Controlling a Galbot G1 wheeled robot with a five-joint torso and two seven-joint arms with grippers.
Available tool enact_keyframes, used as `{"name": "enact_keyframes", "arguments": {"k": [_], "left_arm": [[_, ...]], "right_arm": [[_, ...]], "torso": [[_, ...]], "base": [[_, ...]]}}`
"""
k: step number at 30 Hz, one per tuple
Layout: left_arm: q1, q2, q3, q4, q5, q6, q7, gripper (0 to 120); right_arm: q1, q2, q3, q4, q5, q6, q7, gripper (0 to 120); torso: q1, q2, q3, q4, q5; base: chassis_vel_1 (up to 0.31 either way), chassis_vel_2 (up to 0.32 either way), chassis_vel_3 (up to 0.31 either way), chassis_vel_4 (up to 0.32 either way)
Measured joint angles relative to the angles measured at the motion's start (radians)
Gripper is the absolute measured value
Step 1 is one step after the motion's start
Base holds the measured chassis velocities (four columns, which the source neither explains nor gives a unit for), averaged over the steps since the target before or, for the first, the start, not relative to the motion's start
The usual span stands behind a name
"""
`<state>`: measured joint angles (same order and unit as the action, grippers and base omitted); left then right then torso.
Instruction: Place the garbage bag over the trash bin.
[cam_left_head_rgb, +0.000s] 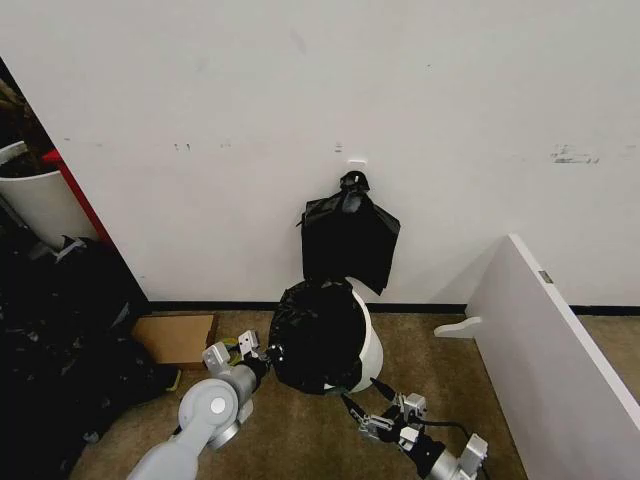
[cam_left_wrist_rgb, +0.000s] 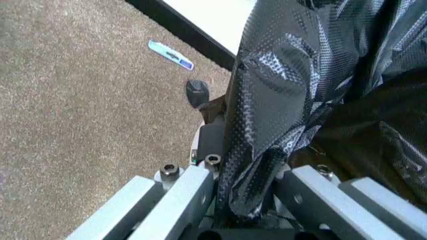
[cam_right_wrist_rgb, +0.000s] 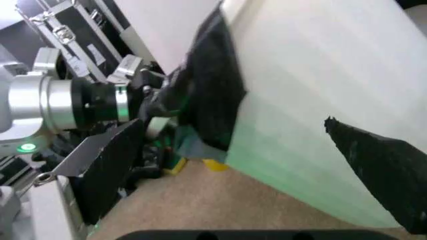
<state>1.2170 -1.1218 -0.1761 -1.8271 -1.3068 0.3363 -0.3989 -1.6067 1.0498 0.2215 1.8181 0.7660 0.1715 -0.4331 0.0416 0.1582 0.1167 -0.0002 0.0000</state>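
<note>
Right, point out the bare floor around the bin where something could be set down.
Bare carpet lies between the trash bin and the white panel, though the open right gripper hangs at its near edge. The bin's other side is crowded: the left gripper pinches the garbage bag, with a cardboard piece and black pile beyond.

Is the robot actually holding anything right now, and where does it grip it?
Yes. The left gripper pinches a fold of the garbage bag at its side edge. The right gripper holds nothing.

Wall (cam_left_head_rgb: 320, 90) blocks behind trash bin (cam_left_head_rgb: 368, 350) (carpet (cam_left_head_rgb: 300, 440) open in front).
</note>
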Motion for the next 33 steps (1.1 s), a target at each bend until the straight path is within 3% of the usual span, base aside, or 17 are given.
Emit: {"name": "enact_keyframes", "arguments": {"k": [6, 17, 21, 27, 33], "left_arm": [[0.005, 0.010, 0.004, -0.005, 0.001, 0.000, 0.002, 0], [0.002, 0.002, 0.008, -0.008, 0.005, 0.001, 0.002, 0], [0.003, 0.003, 0.008, -0.007, 0.006, 0.000, 0.003, 0], [0.000, 0.006, 0.006, -0.001, 0.006, -0.002, 0.004, 0], [-0.002, 0.003, 0.006, 0.003, 0.007, -0.004, 0.004, 0]], "right_arm": [[-0.002, 0.002, -0.001, -0.003, 0.005, 0.002, 0.001, 86], [0.001, 0.008, -0.003, -0.011, 0.009, 0.004, 0.004, 43], [-0.001, 0.009, -0.003, -0.013, 0.015, 0.005, 0.008, 32], [-0.005, 0.016, -0.013, -0.021, 0.003, 0.017, 0.023, 4], [-0.006, 0.018, -0.014, -0.022, 0.002, 0.030, 0.023, 0]], "torso": [[0.000, 0.000, 0.000, 0.0000, 0.0000], [0.000, 0.000, 0.000, 0.0000, 0.0000], [0.000, 0.000, 0.000, 0.0000, 0.0000], [0.000, 0.000, 0.000, 0.0001, 0.0000], [0.000, 0.000, 0.000, 0.0001, 0.0000]], "base": [[0.000, 0.000, 0.000, 0.000], [0.000, 0.000, 0.000, 0.000], [0.000, 0.000, 0.000, 0.000], [0.000, 0.000, 0.000, 0.000], [0.000, 0.000, 0.000, 0.000]]}}
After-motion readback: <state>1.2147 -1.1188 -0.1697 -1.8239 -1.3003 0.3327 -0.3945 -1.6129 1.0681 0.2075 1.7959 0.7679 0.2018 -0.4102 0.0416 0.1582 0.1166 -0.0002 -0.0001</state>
